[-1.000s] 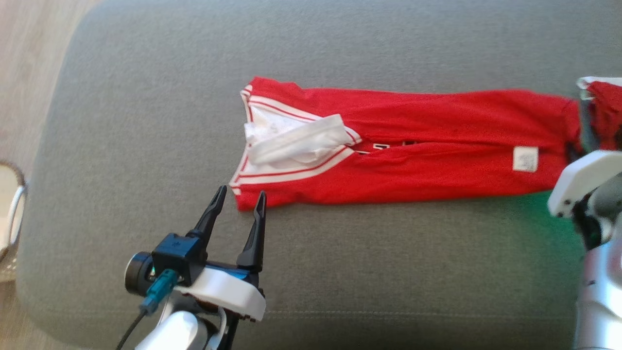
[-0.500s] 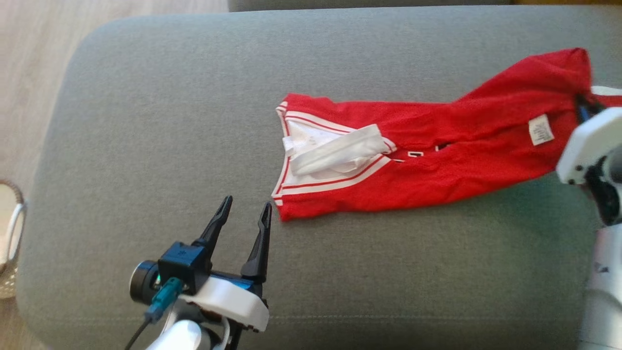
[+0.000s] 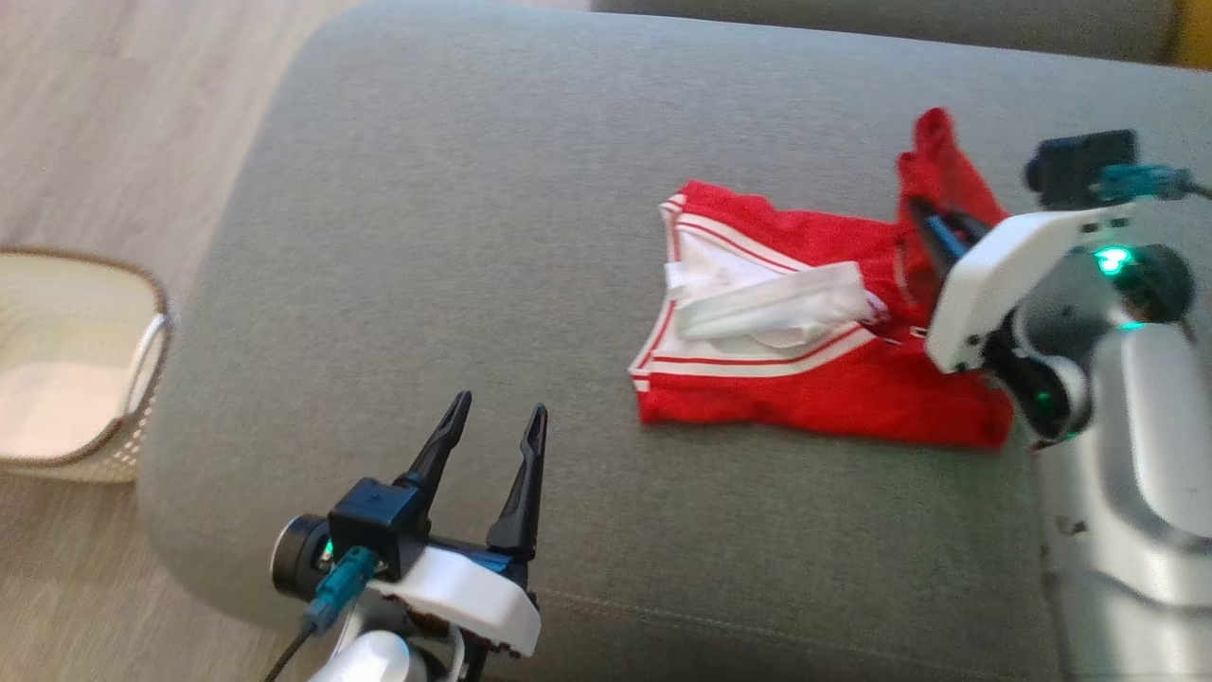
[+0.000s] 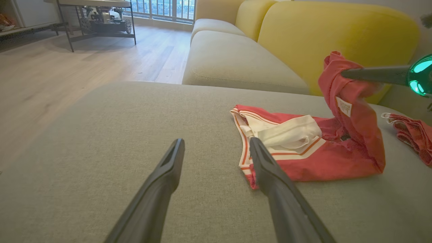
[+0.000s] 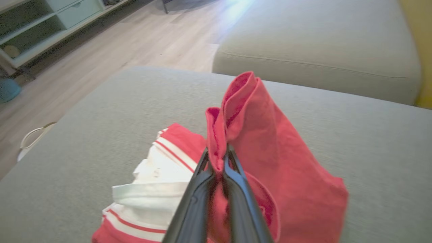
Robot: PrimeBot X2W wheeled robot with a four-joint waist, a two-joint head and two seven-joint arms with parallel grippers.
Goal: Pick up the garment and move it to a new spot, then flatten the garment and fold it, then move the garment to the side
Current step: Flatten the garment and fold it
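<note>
flat a second ago, the garment (image 3: pixel 814 407) now rises in the grip of the right pincer (image 5: pixel 217 160). folding begins; the left pincer (image 3: pixel 497 417) is open.

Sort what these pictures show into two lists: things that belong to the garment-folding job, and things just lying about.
Belongs to the job:
red garment, one end lifted
right pincer, shut on that end
left pincer, open, near the striped end
grey cushion under the garment

Just lying about:
basket on the floor
second red cloth on the cushion
yellow sofa behind
</note>
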